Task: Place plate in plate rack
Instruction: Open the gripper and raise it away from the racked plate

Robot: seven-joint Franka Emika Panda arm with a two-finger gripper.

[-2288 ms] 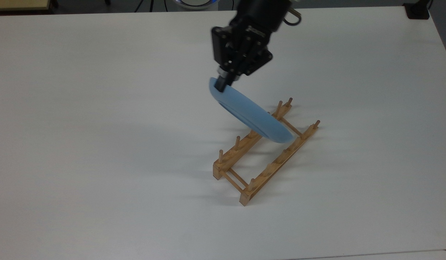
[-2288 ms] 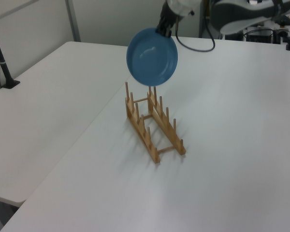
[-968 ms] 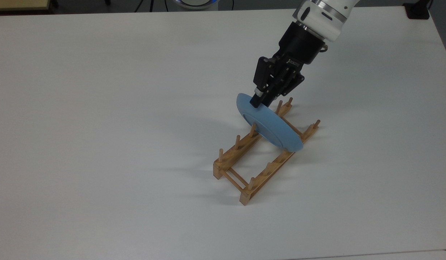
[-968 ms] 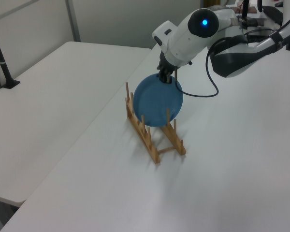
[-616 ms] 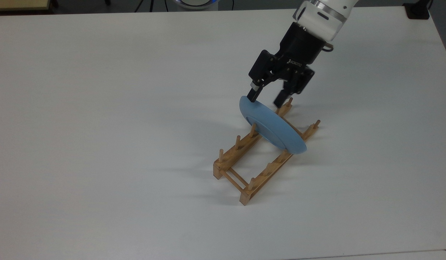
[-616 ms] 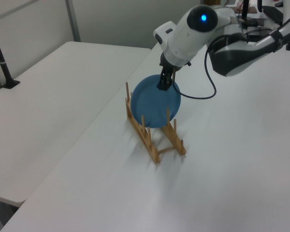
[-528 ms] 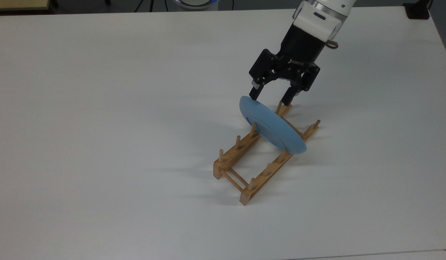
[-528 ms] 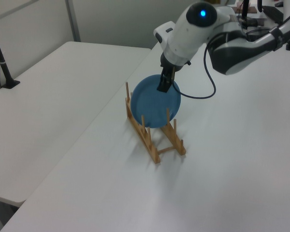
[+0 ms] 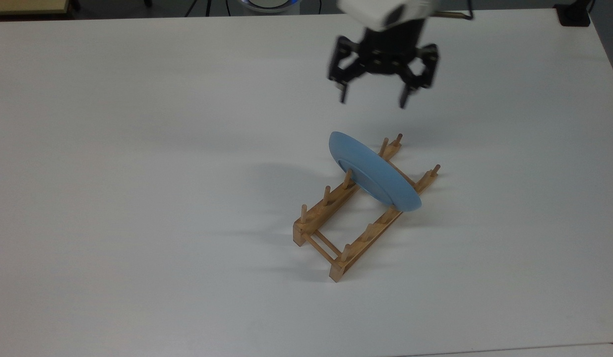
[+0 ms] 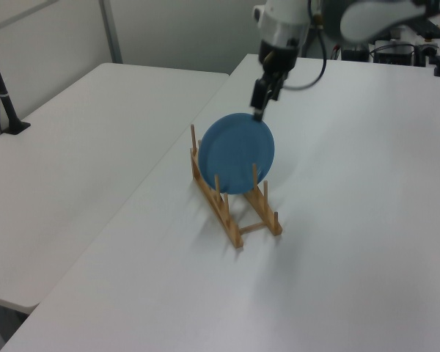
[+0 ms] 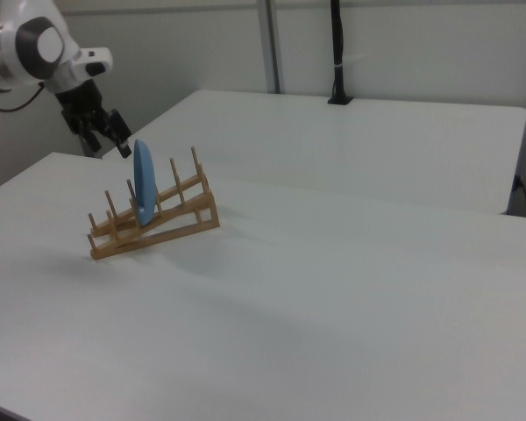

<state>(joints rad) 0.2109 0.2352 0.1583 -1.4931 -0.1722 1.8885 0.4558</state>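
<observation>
A: Plate (image 9: 373, 174) stands on edge in the rack (image 9: 358, 213), between pegs toward the rack's 1 o'clock end in the top view. How would it handle if it needed a nudge?

B: Judging by the gloss, it looks rigid and slick, so a pinch could slip. It may well be breakable; weight I can't tell. The raised rim is the place to hold, at the uppermost edge, about 11 o'clock from the plate's middle in the top view, where no peg gets in the way.

A: Where's the gripper (image 9: 372, 101)?

B: Up off the plate at about 12 o'clock from it in the top view, fingers spread wide, holding nothing. In the left view the gripper (image 10: 263, 99) hangs just above the plate's (image 10: 236, 152) top edge, apart from it.

A: Is the plate upright?

B: Close to it. In the right view the plate (image 11: 143, 181) shows edge-on, nearly vertical, leaning slightly on pegs of the rack (image 11: 155, 217). The rack itself sits flat on the white tabletop (image 9: 138, 198).

A: Risk?

B: A careless touch on that rim might tip the plate or drag the light-looking rack (image 10: 232, 196) along
</observation>
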